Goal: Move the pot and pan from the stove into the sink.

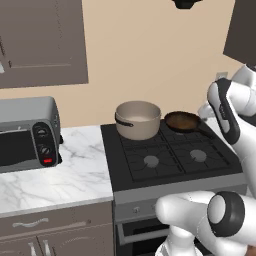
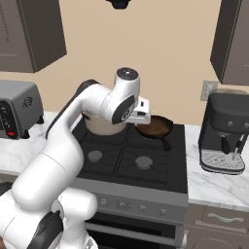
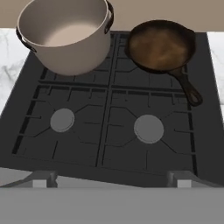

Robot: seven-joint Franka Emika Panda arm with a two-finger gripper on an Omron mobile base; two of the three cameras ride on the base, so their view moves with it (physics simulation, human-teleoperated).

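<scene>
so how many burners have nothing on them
2: the front left burner and the front right burner. The pot covers the back left one and the pan the back right.

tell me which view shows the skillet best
The hand view: the skillet shows whole from above, handle included. Left base view shows it small beside the pot; in the right base view the arm partly covers it.

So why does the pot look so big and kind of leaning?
Hand view: the camera sits close above the stove, so the pot bulges and tilts outward while the pan stays sharp. Left base view: flat, even light, soft shadows, slightly blurry.
</scene>
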